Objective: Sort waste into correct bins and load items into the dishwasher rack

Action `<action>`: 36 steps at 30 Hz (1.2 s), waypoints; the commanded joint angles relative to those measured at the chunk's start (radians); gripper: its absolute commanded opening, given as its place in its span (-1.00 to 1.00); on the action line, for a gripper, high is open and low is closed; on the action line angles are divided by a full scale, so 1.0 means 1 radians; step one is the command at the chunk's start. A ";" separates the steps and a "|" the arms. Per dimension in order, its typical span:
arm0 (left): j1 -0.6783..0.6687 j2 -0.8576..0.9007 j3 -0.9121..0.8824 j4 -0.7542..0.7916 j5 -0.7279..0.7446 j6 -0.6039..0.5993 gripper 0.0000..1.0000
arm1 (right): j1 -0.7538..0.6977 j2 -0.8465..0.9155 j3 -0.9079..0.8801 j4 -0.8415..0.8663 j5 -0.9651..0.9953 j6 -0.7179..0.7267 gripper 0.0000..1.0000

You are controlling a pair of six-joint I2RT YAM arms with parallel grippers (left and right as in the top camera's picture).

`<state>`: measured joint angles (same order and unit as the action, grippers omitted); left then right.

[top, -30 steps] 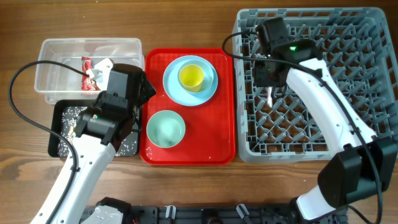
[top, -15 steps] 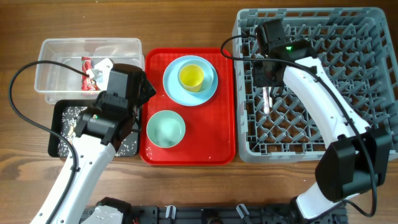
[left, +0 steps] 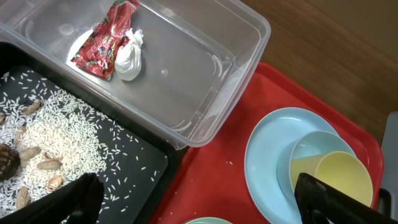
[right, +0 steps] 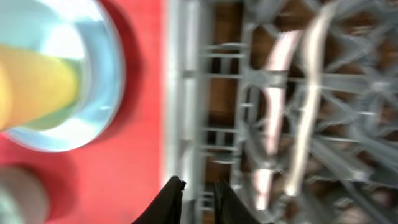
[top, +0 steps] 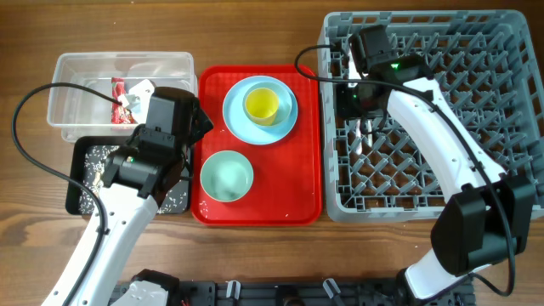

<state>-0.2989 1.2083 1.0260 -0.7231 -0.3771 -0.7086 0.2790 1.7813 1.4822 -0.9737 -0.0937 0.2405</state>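
Observation:
The grey dishwasher rack (top: 510, 110) fills the right side; the white fork and spoon (top: 365, 136) lie in its left part, also seen in the right wrist view (right: 277, 118). My right gripper (top: 347, 98) (right: 198, 186) hangs over the rack's left wall (right: 186, 93), nearly shut and empty. The light blue plate (top: 238, 119) (left: 267, 155) carries the pale blue bowl (left: 305, 155) with the yellow cup (top: 261, 104) (left: 342, 177) inside. The mint bowl (top: 226, 175) sits in front. My left gripper (top: 197, 126) (left: 199, 205) is wide open and empty.
The flat red tray (top: 297, 204) holds the dishes. The clear tub (top: 85, 59) (left: 236, 81) holds the red wrapper (left: 106, 37) and white paper scrap (left: 129, 55). The black tub (top: 76, 183) (left: 143, 186) holds rice with brown bits (left: 62, 137).
My right gripper has moved left, from over the cutlery in the rack to the rack's left wall. The cutlery stays in the rack. The left arm has not moved.

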 commanded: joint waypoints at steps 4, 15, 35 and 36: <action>0.006 0.002 0.005 0.000 -0.013 0.013 1.00 | -0.001 0.015 -0.005 0.005 -0.149 -0.001 -0.61; 0.006 0.002 0.005 0.000 -0.013 0.013 1.00 | 0.029 0.015 -0.006 -0.030 -0.149 0.043 -0.59; 0.090 0.002 0.005 -0.014 -0.418 0.013 1.00 | 0.460 0.016 -0.084 0.226 -0.167 0.137 -0.44; 0.124 0.002 0.005 -0.029 -0.481 0.013 1.00 | 0.476 0.016 -0.084 0.232 -0.167 0.137 -0.45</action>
<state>-0.2409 1.2083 1.0260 -0.7345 -0.6041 -0.7082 0.7223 1.7821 1.4067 -0.7563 -0.2543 0.3645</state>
